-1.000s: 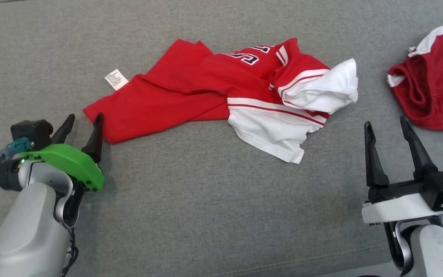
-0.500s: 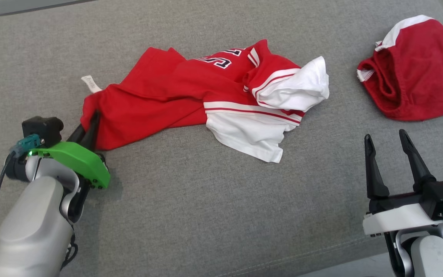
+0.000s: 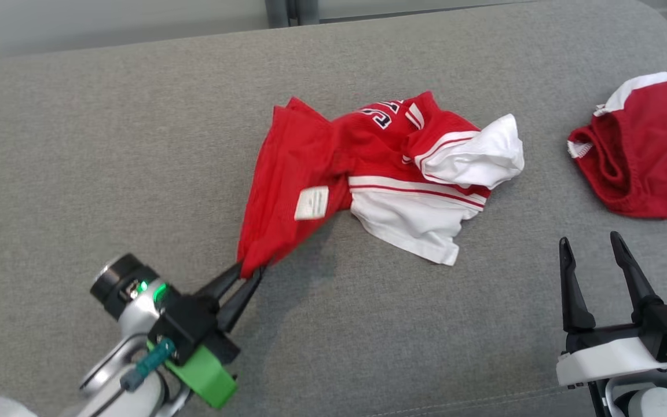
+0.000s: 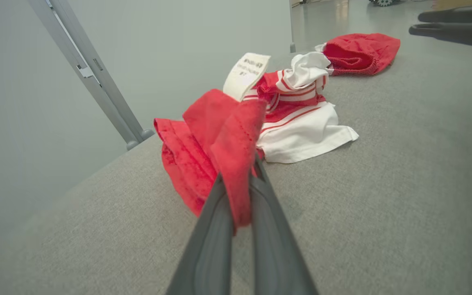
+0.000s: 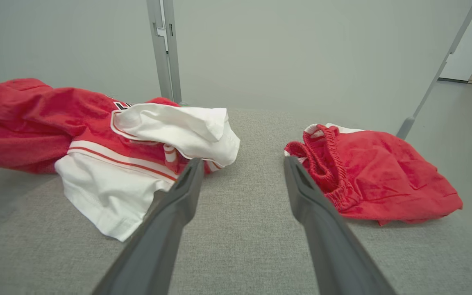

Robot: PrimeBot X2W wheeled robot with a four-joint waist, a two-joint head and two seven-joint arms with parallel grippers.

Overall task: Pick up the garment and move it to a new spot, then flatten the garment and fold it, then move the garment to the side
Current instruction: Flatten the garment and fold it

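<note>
While right fingers gape, left fingers pinch the garment (red hem).

I read no complete text. The garment carries black, white-outlined letters, partly hidden by a fold; I cannot make out a word. Its white tag bears lines of small print, too blurred to read.

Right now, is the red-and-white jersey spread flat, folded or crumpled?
Crumpled, not folded. The jersey lies bunched in uneven creases on the grey cushion, one red corner pinched up by the shut left end effector.
</note>
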